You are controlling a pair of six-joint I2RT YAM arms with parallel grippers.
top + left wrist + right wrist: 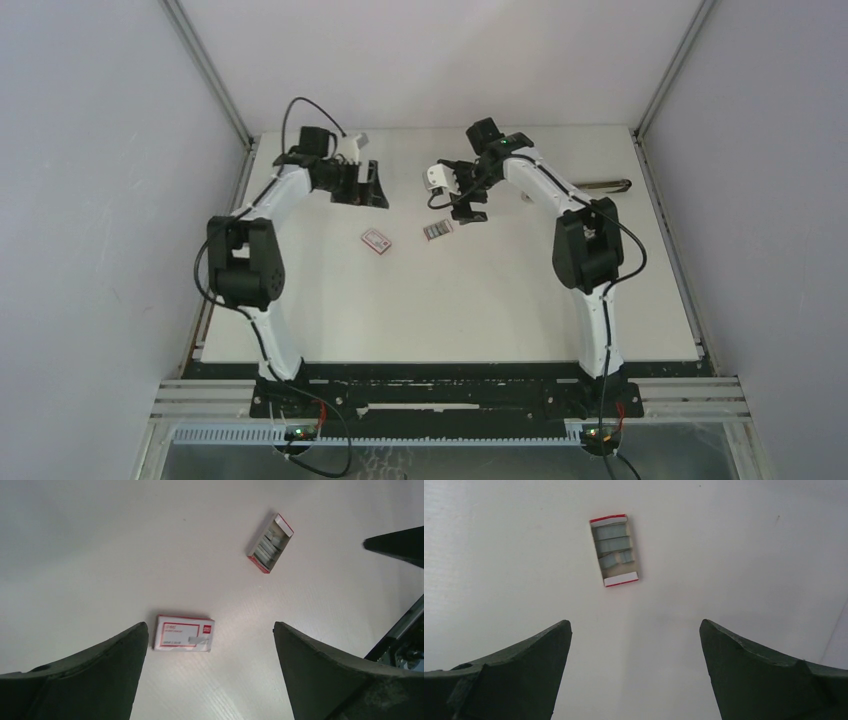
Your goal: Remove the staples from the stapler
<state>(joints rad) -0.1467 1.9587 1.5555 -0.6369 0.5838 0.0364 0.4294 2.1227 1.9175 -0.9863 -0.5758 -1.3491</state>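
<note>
Grey walls close in a white surface (pixel 480 300), and on it the staples (pixel 613 544) lie as short grey strips packed in an open box (pixel 621 581) with red and white ends. The strips sit in several rows, some straight across and one or two slightly askew. They fill most of the tray.

A closed box (pixel 183 633), also red and white, lies flat just beside the open box without touching it, label side up. A small grey patch shows on its label; whether that is print or a loose strip cannot be told.

In the right wrist view, the right claw (pixel 635 625) hangs above the surface near the open box. Its two dark fingers are spread wide with nothing between them. The left claw (pixel 210 626) is likewise spread wide and grips nothing. In its own view the closed box lies on the surface between the fingertips, and the open box lies further off to the right.

From above, both boxes sit near the middle of the surface, between the two claws. The closed box is on the left arm's side. A thin grey item (pixel 600 186) lies at the far right edge, behind the right arm, too small to make out.
</note>
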